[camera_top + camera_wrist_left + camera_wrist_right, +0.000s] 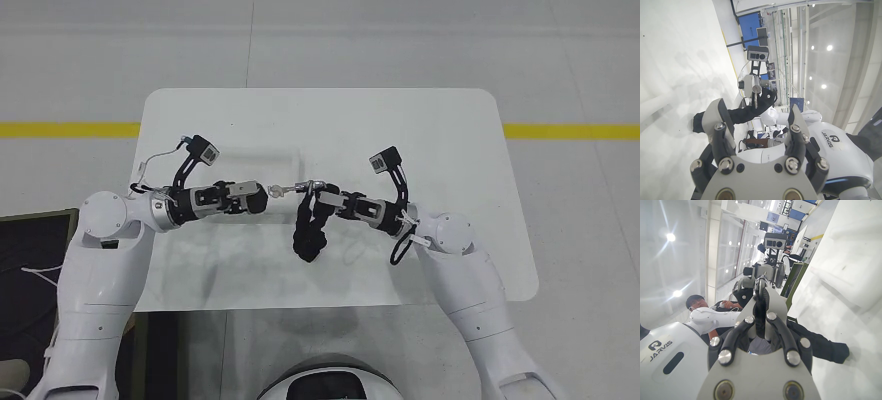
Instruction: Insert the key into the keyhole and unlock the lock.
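Observation:
A lock with a silver cylinder [763, 83] and a long black fabric-covered cable [310, 232] is held above the middle of the table. My right gripper [320, 189] [761, 298] is shut on the black part just behind the cylinder. A silver key [755, 99] [283, 189] sticks in the keyhole with its bow hanging free. My left gripper [266, 191] [757, 109] faces the key from the opposite side, open, its fingers [723, 111] spread wide and a short way off the key, touching nothing.
The white table [450, 130] lies under both arms, and the cable's loose end [697, 125] droops down to its surface. The floor beyond has a yellow line [570, 131]. A dark box [30, 235] stands beside the table's left edge.

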`<action>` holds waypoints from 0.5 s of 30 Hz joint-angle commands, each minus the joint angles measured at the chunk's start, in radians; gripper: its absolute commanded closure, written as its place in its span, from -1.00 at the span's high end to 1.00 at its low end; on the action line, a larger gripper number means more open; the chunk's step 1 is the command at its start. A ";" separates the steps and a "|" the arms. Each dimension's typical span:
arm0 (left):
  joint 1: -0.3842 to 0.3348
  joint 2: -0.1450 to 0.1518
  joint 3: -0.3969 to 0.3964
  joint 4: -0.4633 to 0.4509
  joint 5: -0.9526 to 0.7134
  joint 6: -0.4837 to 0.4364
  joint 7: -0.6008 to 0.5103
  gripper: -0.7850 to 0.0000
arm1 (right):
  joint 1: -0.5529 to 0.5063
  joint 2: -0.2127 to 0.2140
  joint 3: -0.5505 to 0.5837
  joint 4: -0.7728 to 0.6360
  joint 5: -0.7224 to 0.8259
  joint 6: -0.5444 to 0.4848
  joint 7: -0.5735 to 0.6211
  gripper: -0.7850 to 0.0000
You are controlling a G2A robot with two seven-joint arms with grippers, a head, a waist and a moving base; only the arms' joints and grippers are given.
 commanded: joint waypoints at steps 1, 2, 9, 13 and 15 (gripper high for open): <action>-0.003 0.000 0.004 0.002 0.008 -0.008 -0.001 -0.21 | 0.001 -0.001 -0.005 0.004 0.010 0.004 0.002 -1.00; -0.003 0.000 0.005 0.001 0.008 -0.011 0.001 -0.39 | 0.002 -0.001 -0.008 0.006 0.011 0.004 0.001 -1.00; -0.006 0.000 0.012 0.004 0.016 -0.012 0.012 -1.00 | 0.004 -0.002 -0.017 0.014 0.020 0.004 -0.004 -1.00; -0.008 0.000 0.020 0.003 0.022 -0.011 0.012 -1.00 | 0.003 -0.001 -0.020 0.017 0.017 0.006 -0.006 -1.00; -0.011 0.000 0.023 0.005 0.021 -0.011 0.012 -1.00 | 0.002 -0.001 -0.021 0.017 0.019 0.007 -0.006 -1.00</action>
